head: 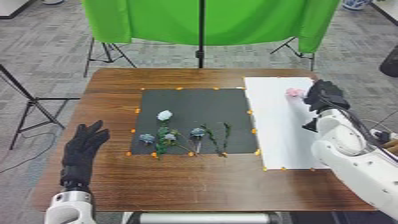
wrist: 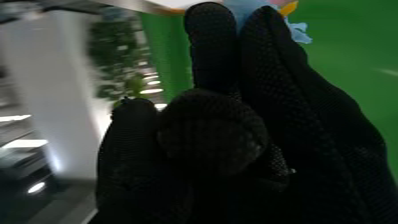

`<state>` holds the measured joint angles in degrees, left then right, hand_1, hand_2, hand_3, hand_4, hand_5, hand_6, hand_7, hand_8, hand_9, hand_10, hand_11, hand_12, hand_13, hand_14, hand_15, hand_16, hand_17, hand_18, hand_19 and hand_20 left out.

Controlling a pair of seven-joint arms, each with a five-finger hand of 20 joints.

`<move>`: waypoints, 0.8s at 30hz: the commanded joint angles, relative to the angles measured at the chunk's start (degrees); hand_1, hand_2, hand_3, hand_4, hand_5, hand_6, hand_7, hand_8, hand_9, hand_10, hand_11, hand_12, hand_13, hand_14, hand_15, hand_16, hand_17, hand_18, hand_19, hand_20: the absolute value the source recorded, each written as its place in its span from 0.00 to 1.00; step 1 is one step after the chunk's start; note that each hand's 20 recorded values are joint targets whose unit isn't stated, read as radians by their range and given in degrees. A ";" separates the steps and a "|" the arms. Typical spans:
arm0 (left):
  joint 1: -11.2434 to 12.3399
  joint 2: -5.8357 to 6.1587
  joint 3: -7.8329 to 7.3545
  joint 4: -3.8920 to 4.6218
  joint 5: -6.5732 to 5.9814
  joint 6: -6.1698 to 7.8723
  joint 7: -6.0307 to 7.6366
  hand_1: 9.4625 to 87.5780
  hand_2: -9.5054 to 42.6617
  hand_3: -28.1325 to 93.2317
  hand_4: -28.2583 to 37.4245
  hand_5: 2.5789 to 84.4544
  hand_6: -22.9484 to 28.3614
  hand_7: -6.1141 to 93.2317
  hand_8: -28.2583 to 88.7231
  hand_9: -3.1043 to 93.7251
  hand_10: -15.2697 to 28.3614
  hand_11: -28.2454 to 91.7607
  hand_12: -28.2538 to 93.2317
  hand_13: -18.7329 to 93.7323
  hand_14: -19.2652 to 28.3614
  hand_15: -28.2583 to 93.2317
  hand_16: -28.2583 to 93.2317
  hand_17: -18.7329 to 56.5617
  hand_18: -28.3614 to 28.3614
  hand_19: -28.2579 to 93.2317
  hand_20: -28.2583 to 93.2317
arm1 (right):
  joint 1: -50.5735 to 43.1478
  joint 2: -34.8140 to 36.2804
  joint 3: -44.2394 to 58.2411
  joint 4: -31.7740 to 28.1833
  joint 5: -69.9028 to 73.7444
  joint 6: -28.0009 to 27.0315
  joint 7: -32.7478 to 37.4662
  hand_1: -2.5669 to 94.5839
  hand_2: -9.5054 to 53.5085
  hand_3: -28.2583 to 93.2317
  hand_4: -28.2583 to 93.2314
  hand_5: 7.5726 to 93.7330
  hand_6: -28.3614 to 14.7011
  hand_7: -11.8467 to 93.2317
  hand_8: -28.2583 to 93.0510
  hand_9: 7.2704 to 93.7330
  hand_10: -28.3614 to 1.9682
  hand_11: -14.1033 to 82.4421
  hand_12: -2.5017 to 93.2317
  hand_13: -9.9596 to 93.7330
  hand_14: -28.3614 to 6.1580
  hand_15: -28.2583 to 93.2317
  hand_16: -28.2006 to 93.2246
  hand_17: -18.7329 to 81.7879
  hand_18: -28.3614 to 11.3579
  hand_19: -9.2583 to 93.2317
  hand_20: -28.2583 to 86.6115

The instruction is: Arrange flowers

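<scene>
Black-gloved, the right hand (head: 325,94) is over the far part of the white sheet (head: 282,132), with the pink flower (head: 295,92) at the inner side of its fingers. Those fingers look clamped on a pale blue flower, the thumb folded across in front, though the stem is hidden and the grip itself cannot be made out. In the right wrist view, pale petals (wrist: 301,33) show beyond the fingertips, partly covered by them; I take them for that blue bloom.

The left hand (head: 82,150) is held up beside the dark mat (head: 218,105), fingers straight and slightly apart, holding nothing. Inward from those fingers, on the mat, are the white flower (head: 164,115), some dusty blue flowers (head: 197,132) and leafy green stems (head: 227,136).

The step in hand seems to be carrying the blue bloom from the sheet to the dark mat. Next, the right fingers should lower it onto the mat, then part gently so no petal catches on the glove. After that, they would go back across the desk (head: 195,192) for another stem.
</scene>
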<state>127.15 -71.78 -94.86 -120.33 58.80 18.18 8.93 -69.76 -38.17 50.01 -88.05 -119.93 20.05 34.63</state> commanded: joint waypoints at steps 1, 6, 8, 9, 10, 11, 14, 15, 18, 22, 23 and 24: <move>0.48 -0.35 0.27 -0.06 0.39 -0.51 -0.57 0.16 0.40 0.71 0.00 0.54 0.55 0.16 0.19 0.52 0.68 0.39 0.32 0.45 0.78 0.41 0.23 0.27 0.73 0.32 0.38 | 8.12 -0.25 -8.61 -14.09 5.36 -6.74 -9.43 0.66 0.00 0.69 0.08 0.85 0.69 0.29 0.29 0.96 0.63 0.26 0.40 1.00 0.78 0.70 0.51 0.86 0.47 1.00 0.72; 0.59 -0.17 0.12 -0.11 0.36 -0.32 -0.63 0.16 0.40 0.71 0.00 0.54 0.55 0.16 0.19 0.51 0.68 0.39 0.32 0.45 0.78 0.41 0.23 0.27 0.73 0.32 0.38 | 14.92 -3.52 -17.81 -13.23 6.41 -11.98 -14.22 0.66 0.00 0.69 0.08 0.84 0.69 0.29 0.30 0.95 0.64 0.25 0.40 1.00 0.78 0.70 0.51 0.86 0.47 1.00 0.72; 0.56 -0.17 0.11 -0.10 0.40 -0.65 -0.79 0.16 0.40 0.71 0.00 0.54 0.55 0.16 0.19 0.51 0.68 0.39 0.32 0.45 0.78 0.41 0.23 0.27 0.73 0.32 0.38 | 16.28 -4.39 -20.25 -12.44 6.54 -12.89 -14.87 0.65 0.00 0.69 0.08 0.84 0.70 0.30 0.30 0.95 0.64 0.24 0.41 0.99 0.78 0.70 0.51 0.85 0.47 1.00 0.72; 0.45 -0.16 0.17 -0.04 0.47 -0.79 -0.83 0.16 0.40 0.71 0.00 0.54 0.55 0.16 0.19 0.51 0.68 0.39 0.32 0.45 0.78 0.41 0.23 0.27 0.73 0.32 0.38 | 16.51 -4.50 -20.94 -12.29 6.32 -13.52 -15.27 0.65 0.00 0.69 0.08 0.83 0.70 0.30 0.30 0.94 0.64 0.24 0.41 0.99 0.78 0.70 0.52 0.85 0.48 1.00 0.72; 0.56 -0.15 0.17 -0.10 0.51 -0.77 -0.81 0.17 0.40 0.71 0.00 0.54 0.55 0.16 0.19 0.51 0.68 0.39 0.32 0.45 0.78 0.41 0.23 0.27 0.73 0.32 0.38 | 16.75 -4.59 -21.79 -12.07 6.21 -13.80 -15.80 0.65 0.00 0.69 0.08 0.83 0.70 0.30 0.30 0.94 0.64 0.24 0.41 0.99 0.78 0.70 0.52 0.85 0.48 1.00 0.72; 0.59 -0.16 0.16 -0.10 0.48 -0.64 -0.84 0.17 0.40 0.71 0.00 0.54 0.55 0.16 0.19 0.51 0.68 0.39 0.32 0.45 0.78 0.41 0.23 0.27 0.73 0.32 0.38 | 17.20 -4.62 -22.62 -11.71 6.45 -14.40 -16.67 0.65 0.00 0.69 0.08 0.82 0.70 0.31 0.30 0.94 0.65 0.23 0.41 0.99 0.78 0.70 0.52 0.85 0.47 1.00 0.72; 0.53 -0.02 0.09 -0.06 0.44 -0.59 -1.13 0.16 0.40 0.71 0.00 0.54 0.55 0.16 0.19 0.51 0.68 0.39 0.32 0.45 0.78 0.41 0.23 0.27 0.73 0.32 0.38 | 18.25 -4.27 -25.11 -11.39 6.62 -14.97 -17.08 0.64 0.00 0.69 0.08 0.80 0.71 0.31 0.29 0.92 0.66 0.21 0.42 0.98 0.78 0.70 0.52 0.84 0.47 1.00 0.72; 0.57 0.03 0.05 -0.09 0.50 -0.61 -1.14 0.16 0.40 0.71 0.00 0.54 0.55 0.16 0.19 0.51 0.68 0.39 0.32 0.45 0.78 0.41 0.23 0.27 0.73 0.32 0.38 | 18.34 -4.20 -25.61 -11.30 6.08 -15.08 -17.15 0.64 0.00 0.69 0.08 0.80 0.71 0.31 0.29 0.92 0.66 0.21 0.42 0.98 0.77 0.70 0.52 0.84 0.47 1.00 0.72; 0.71 0.05 -0.03 -0.19 0.47 -0.56 -1.13 0.16 0.40 0.72 0.00 0.54 0.56 0.15 0.19 0.51 0.68 0.39 0.32 0.45 0.77 0.41 0.22 0.27 0.73 0.32 0.38 | 18.51 -4.09 -26.70 -11.02 3.82 -15.05 -16.89 0.64 0.00 0.69 0.08 0.79 0.71 0.31 0.29 0.91 0.65 0.21 0.42 0.98 0.77 0.70 0.51 0.84 0.47 1.00 0.72; 0.77 0.13 -0.06 -0.13 0.62 -0.64 -1.22 0.16 0.40 0.72 0.00 0.53 0.56 0.15 0.19 0.51 0.68 0.39 0.32 0.45 0.77 0.41 0.22 0.27 0.73 0.32 0.38 | 18.30 -4.26 -26.37 -10.94 3.91 -16.39 -16.30 0.63 0.00 0.69 0.09 0.77 0.70 0.31 0.29 0.89 0.65 0.21 0.41 0.97 0.77 0.70 0.51 0.83 0.47 1.00 0.72; 0.63 0.20 -0.04 0.02 0.59 -0.68 -1.35 0.16 0.40 0.72 0.00 0.53 0.56 0.15 0.19 0.51 0.68 0.39 0.32 0.45 0.77 0.41 0.22 0.27 0.73 0.32 0.38 | 18.21 -4.17 -26.18 -11.13 3.77 -17.15 -16.14 0.62 0.00 0.69 0.09 0.76 0.70 0.30 0.29 0.87 0.64 0.23 0.40 0.97 0.77 0.70 0.51 0.83 0.47 1.00 0.72; 0.76 0.20 -0.05 -0.02 0.43 -0.53 -1.31 0.16 0.40 0.72 0.00 0.53 0.56 0.15 0.19 0.51 0.68 0.39 0.32 0.45 0.77 0.41 0.22 0.27 0.73 0.32 0.38 | 18.17 -4.18 -26.13 -11.17 3.75 -17.31 -16.21 0.62 0.00 0.69 0.08 0.75 0.69 0.30 0.29 0.86 0.63 0.24 0.39 0.97 0.77 0.70 0.51 0.83 0.46 1.00 0.72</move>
<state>127.24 -71.67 -94.82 -120.37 58.93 18.03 8.49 -51.35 -42.86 23.14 -99.23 -115.20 5.11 18.06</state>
